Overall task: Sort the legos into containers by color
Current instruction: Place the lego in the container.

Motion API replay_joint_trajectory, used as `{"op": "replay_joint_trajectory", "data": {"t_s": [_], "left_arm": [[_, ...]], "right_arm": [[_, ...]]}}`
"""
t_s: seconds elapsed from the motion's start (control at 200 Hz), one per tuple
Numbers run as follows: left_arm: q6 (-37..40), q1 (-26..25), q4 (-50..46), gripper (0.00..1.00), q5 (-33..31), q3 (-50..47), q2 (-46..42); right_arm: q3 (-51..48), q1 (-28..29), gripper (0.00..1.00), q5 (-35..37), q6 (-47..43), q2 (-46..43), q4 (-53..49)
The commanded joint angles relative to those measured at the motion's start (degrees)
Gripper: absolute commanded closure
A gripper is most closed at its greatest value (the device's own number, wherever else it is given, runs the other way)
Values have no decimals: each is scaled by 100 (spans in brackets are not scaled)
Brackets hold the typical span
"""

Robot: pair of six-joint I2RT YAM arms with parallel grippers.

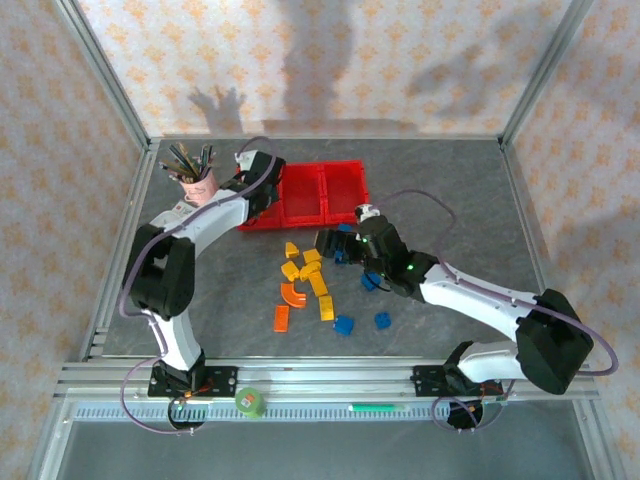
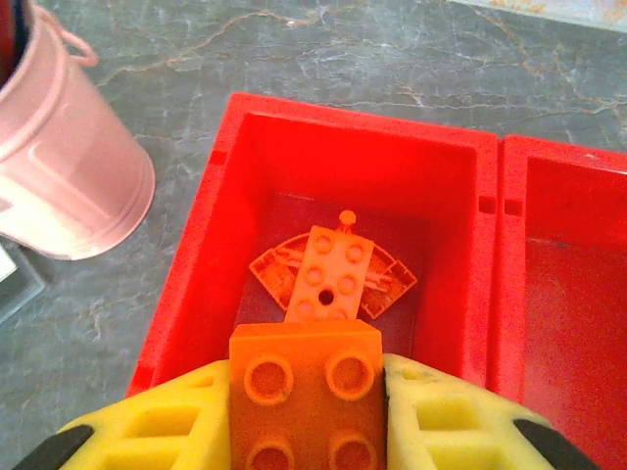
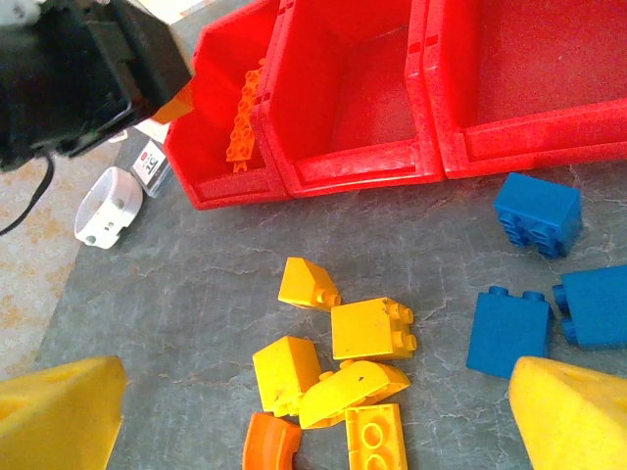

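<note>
Your left hand (image 2: 306,436) is clamped on an orange brick (image 2: 304,377), studs up, pinched between the two yellow pads (image 2: 157,431). It hangs over the left bin (image 2: 362,147) of the red tray (image 1: 345,195), which sits at the far middle of the counter (image 1: 450,190). Down in that bin lie an orange arch piece (image 2: 392,282) and a flat orange studded brick (image 2: 331,274) resting across it. Just left of the tray stands the pink cup (image 1: 197,182) with pens in it.

Your right hand (image 1: 328,243) hangs above the counter just on the near side of the tray. Its fingers (image 3: 59,416) are spread wide with nothing between them. Below it lie the loose legos. There is a cluster of yellow bricks (image 3: 370,328) in the middle, with an orange arch (image 3: 269,443) touching the near side of that cluster. Three blue bricks (image 3: 507,330) lie to the right, one of them close to the tray's near wall.

From the overhead camera you also see an orange flat brick (image 1: 281,318) nearer to you on the left. A long yellow brick (image 1: 326,308) lies beside it, and two more blue pieces (image 1: 344,324) lie apart on the near right. A green tape roll (image 1: 250,402) lies on the rail by the left arm's base.
</note>
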Motion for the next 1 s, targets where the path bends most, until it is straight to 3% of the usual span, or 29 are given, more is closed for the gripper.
{"op": "replay_joint_trajectory", "data": {"t_s": [0.0, 0.2, 0.571, 0.706, 0.996], "left_arm": [[350, 65, -113, 68, 65, 447, 346], [308, 208, -223, 66, 166, 622, 765], [397, 318, -313, 51, 319, 751, 816], [368, 318, -510, 50, 306, 804, 669], [129, 260, -474, 47, 1015, 83, -391]], "right_arm": [[-2, -35, 0, 85, -18, -147, -119], [33, -29, 0, 99, -28, -145, -99], [183, -32, 0, 54, -63, -195, -126], [241, -36, 0, 67, -96, -269, -208], [253, -28, 0, -127, -323, -372, -525]]}}
